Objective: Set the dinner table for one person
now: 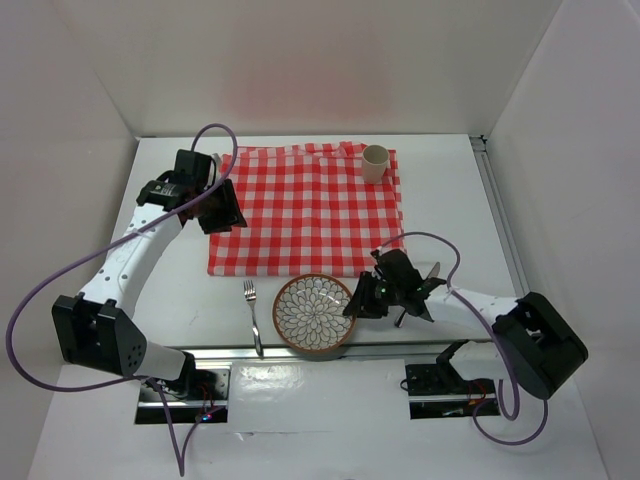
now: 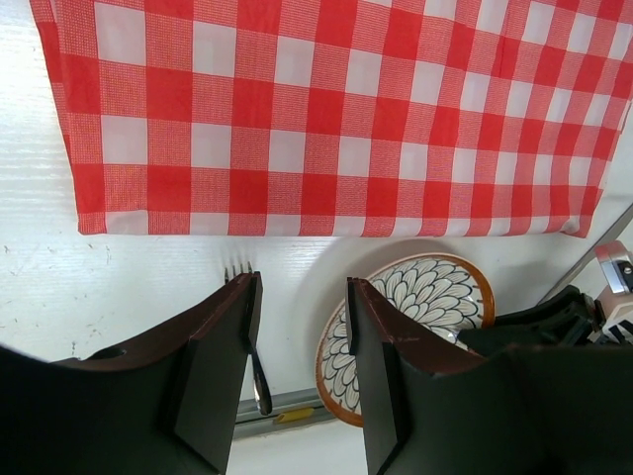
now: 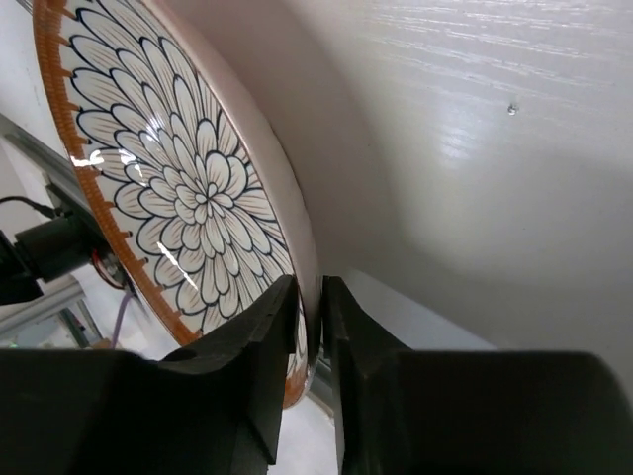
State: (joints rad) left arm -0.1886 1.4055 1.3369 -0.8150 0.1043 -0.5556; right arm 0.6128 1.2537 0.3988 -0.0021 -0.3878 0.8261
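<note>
Right end effector (image 3: 309, 297) is nipped down to a sliver on the rim of the round, glossy glazed plate (image 1: 312, 315), with black petal pattern on white and a terracotta border, at the near edge of the smooth white surface (image 1: 180, 290). A slim metal fork (image 1: 253, 315) lies just left of it. Left end effector (image 2: 302, 287) hangs half open, empty, at the left edge of the red-and-white checked cloth (image 1: 310, 205). A plain beige cup (image 1: 374, 162) stands upright on its far right corner.

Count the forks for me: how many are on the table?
1. The fork lies on the white table, just left of the patterned plate, nearer the robot than the checked cloth. Another could be hidden under the right arm.
</note>
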